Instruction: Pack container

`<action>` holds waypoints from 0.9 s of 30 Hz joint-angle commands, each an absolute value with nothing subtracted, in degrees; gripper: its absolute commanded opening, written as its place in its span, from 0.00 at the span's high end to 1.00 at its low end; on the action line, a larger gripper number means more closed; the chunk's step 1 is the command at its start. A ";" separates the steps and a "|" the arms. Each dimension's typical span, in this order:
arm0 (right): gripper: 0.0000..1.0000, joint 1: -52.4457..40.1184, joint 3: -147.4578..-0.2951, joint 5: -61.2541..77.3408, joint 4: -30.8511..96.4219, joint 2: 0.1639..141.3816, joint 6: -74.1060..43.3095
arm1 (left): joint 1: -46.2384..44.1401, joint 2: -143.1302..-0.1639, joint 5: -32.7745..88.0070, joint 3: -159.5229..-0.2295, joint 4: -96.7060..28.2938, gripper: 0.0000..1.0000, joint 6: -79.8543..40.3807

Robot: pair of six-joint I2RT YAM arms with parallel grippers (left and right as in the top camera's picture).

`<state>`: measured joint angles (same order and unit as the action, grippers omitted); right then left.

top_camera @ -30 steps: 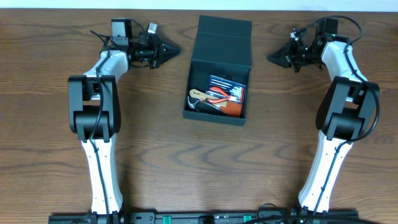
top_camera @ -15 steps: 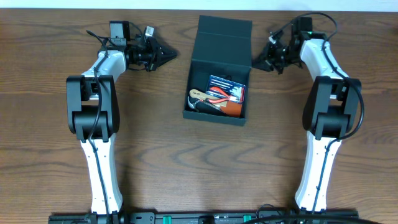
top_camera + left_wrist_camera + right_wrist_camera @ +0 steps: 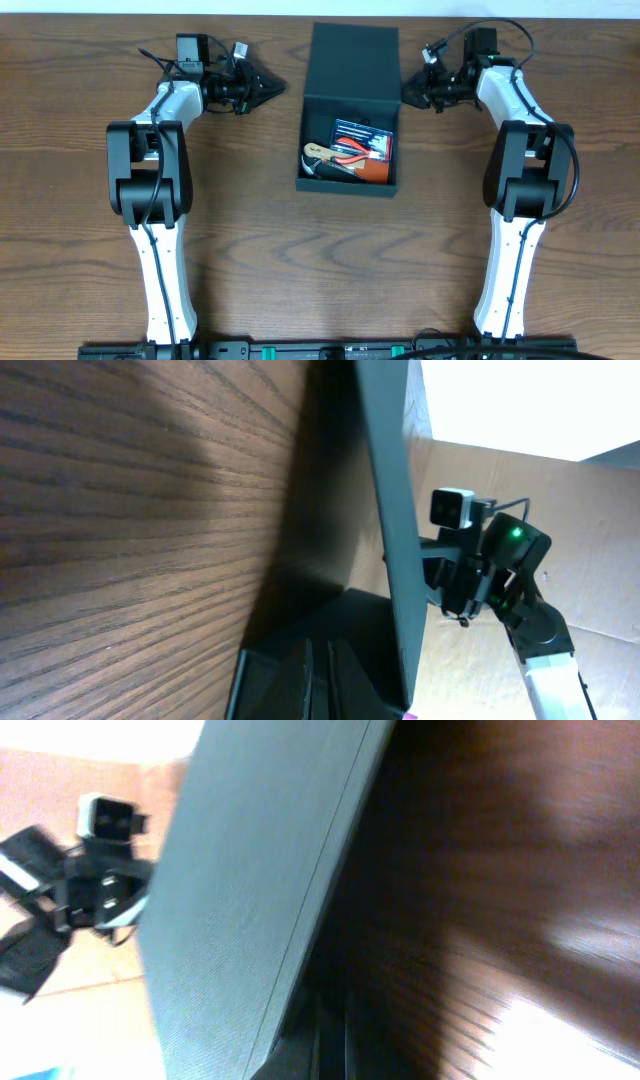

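The container (image 3: pixel 310 178) is a dark teal-black box in the middle of the table, holding red-handled pliers (image 3: pixel 350 150), a blue-and-red bit case (image 3: pixel 365 136) and other tools. Its flap lid (image 3: pixel 352 60) stands open at the far side, raised. My right gripper (image 3: pixel 407 92) is shut, its tip against the lid's right edge; the lid (image 3: pixel 250 890) fills part of the right wrist view. My left gripper (image 3: pixel 277 87) is shut and empty, a little left of the lid; the lid (image 3: pixel 385 510) shows edge-on in the left wrist view.
The brown wooden table (image 3: pixel 320 270) runs all round the box. The two arms' bases stand at the front edge. The right arm (image 3: pixel 510 580) shows beyond the lid in the left wrist view.
My right gripper has moved left to the lid's right edge. The lid has shifted a little left and the box has straightened slightly. The left gripper has barely moved.
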<state>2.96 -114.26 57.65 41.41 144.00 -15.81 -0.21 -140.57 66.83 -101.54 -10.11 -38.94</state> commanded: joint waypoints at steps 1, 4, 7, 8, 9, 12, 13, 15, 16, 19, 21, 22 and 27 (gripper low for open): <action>0.99 1.28 -114.63 67.29 40.16 144.38 -13.37 | -0.19 -139.85 66.30 -102.26 -10.24 0.95 -38.13; 0.99 0.64 -114.63 70.08 39.11 144.38 -13.08 | -0.19 -139.85 66.30 -102.26 -10.24 0.94 -38.13; 0.99 0.27 -114.63 72.55 38.26 144.38 -12.32 | -0.19 -139.85 66.32 -102.26 -10.24 0.95 -38.13; 0.99 0.16 -114.63 73.47 37.89 144.38 -12.27 | -0.19 -139.85 66.32 -102.26 -10.24 0.95 -38.13; 0.99 0.12 -114.63 74.30 37.47 144.38 -12.32 | -0.19 -139.85 66.32 -102.26 -10.24 0.94 -38.13; 0.99 0.08 -114.63 74.87 37.28 144.38 -12.36 | -0.16 -139.85 66.32 -102.26 -10.24 0.95 -38.13; 0.99 0.08 -114.63 74.87 37.28 144.38 -12.36 | -0.19 -139.85 66.35 -102.26 -10.24 0.95 -38.13; 0.99 0.08 -114.63 74.85 37.30 144.38 -12.38 | -0.16 -139.85 66.35 -102.26 -10.24 0.95 -38.13; 0.99 0.08 -114.63 74.85 37.41 144.38 -12.38 | -0.16 -139.85 66.35 -102.26 -10.24 0.95 -38.13; 0.99 0.08 -114.63 74.81 37.47 144.38 -12.38 | -0.16 -139.85 66.35 -102.26 -10.24 0.95 -38.13; 0.99 0.08 -114.63 74.30 37.58 144.38 -12.43 | -0.16 -139.85 66.35 -102.26 -10.24 0.95 -38.13; 0.99 0.08 -114.63 73.91 37.76 144.38 -12.47 | -0.16 -139.83 66.35 -102.24 -10.24 0.94 -38.13; 0.99 0.05 -114.63 72.27 39.88 144.38 -12.78 | -0.16 -139.85 66.37 -102.26 -10.24 0.95 -38.13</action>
<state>1.26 -114.26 68.93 39.00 144.00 -13.76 -0.10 -140.57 66.17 -101.54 -10.15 -38.94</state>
